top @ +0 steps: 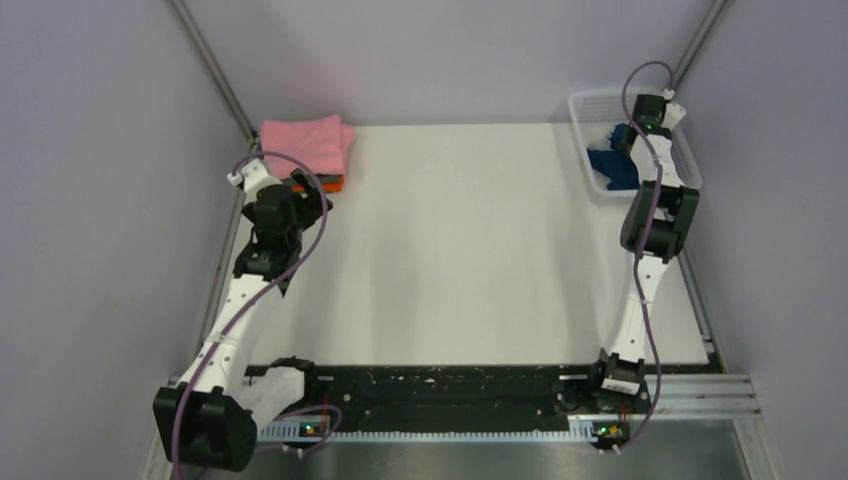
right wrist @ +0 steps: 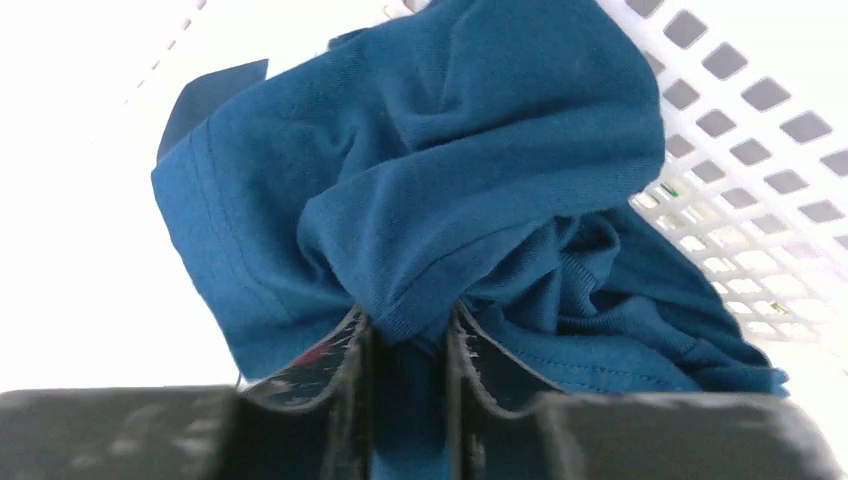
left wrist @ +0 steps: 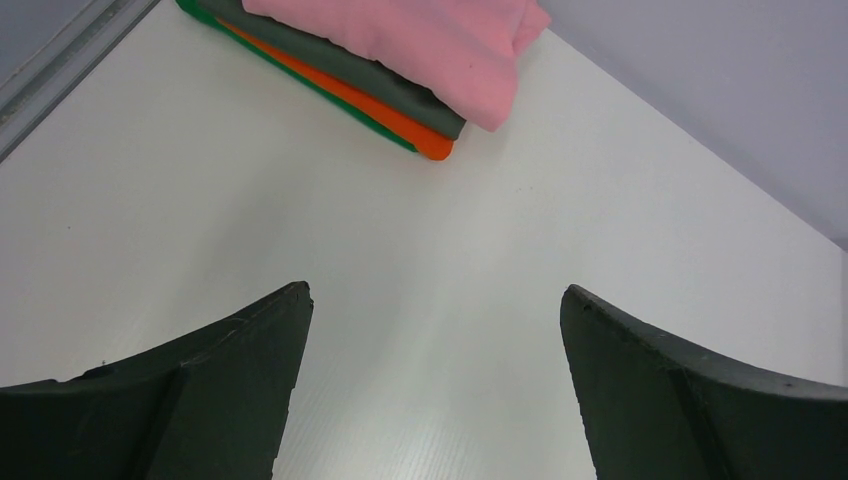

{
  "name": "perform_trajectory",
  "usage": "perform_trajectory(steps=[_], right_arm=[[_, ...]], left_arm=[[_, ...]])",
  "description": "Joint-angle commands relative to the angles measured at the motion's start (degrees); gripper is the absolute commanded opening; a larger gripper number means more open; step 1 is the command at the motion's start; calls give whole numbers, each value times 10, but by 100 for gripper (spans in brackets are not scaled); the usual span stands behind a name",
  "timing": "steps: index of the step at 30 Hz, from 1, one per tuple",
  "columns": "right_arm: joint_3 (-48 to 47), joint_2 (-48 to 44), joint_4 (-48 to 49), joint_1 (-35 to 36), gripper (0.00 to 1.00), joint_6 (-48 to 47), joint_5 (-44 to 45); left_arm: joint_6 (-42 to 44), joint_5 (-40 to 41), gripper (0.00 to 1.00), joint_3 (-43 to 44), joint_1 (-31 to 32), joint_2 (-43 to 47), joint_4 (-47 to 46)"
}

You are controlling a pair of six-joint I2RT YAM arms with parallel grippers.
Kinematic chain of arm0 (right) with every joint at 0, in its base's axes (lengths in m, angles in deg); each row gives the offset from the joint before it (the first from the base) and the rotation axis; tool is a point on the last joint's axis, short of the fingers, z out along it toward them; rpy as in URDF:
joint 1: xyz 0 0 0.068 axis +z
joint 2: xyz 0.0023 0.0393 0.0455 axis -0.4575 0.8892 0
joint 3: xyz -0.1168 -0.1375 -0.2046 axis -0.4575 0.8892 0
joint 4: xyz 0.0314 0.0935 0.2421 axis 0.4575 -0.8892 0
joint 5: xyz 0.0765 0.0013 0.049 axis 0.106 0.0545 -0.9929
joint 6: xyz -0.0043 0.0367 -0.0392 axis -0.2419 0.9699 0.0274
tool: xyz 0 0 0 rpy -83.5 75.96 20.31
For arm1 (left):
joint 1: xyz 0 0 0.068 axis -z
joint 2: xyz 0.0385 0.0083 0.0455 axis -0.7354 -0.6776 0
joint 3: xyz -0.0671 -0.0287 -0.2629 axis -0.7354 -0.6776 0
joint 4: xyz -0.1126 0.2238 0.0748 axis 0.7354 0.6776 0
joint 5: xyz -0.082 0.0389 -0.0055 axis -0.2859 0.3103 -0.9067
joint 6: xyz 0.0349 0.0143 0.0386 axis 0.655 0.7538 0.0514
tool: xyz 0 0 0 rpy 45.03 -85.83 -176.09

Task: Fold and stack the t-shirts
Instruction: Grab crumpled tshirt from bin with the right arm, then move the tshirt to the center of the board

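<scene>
A navy blue t-shirt (right wrist: 450,160) lies crumpled in the white mesh basket (top: 592,103) at the far right; its print is hidden. It also shows in the top view (top: 612,168). My right gripper (right wrist: 408,325) is shut on a fold of it, down in the basket (right wrist: 740,120). A stack of folded t-shirts sits at the far left: pink (left wrist: 430,35) on top, then a dark grey layer, orange (left wrist: 400,118) and green (left wrist: 300,72). The stack shows in the top view (top: 305,145). My left gripper (left wrist: 435,295) is open and empty over bare table, short of the stack.
The white table (top: 470,250) is bounded by grey walls with metal posts at the back corners. A black rail (top: 450,385) runs along the near edge by the arm bases. The basket's right rim lies close to the right wall.
</scene>
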State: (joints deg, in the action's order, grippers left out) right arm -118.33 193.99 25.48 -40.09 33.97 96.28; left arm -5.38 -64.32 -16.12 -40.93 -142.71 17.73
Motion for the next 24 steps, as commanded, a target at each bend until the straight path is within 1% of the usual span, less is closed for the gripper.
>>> perform_trajectory(steps=[1,2,3,5,8,10,12,15,19,22,24], right_arm=[[-50,-2,-14,3,11,-12,-32],[-59,-18,-11,3,2,-20,-44],[-63,-44,-4,3,0,-27,-59],[-63,-91,24,4,0,-45,-123],[-52,-167,63,15,0,-81,-291],[-37,-219,74,39,0,-108,-368],[-6,-273,87,76,0,-139,-393],[59,-355,125,147,0,-188,-459],[86,-411,122,247,0,-241,-558],[113,-434,127,285,0,-246,-603],[153,-449,157,288,0,-227,-607]], left_arm=[[-7,-8,99,3,2,6,-18],[-8,-12,99,2,2,7,-22],[-7,-16,99,1,2,7,-25],[-6,-26,99,-3,3,10,-33],[-1,-47,99,-11,3,16,-51],[3,-63,99,-18,3,23,-58],[3,-65,99,-24,3,30,-60],[4,-59,99,-30,3,42,-57],[1,-47,99,-42,3,65,-52],[-4,-34,99,-58,3,87,-53],[-6,-23,99,-62,3,99,-44]])
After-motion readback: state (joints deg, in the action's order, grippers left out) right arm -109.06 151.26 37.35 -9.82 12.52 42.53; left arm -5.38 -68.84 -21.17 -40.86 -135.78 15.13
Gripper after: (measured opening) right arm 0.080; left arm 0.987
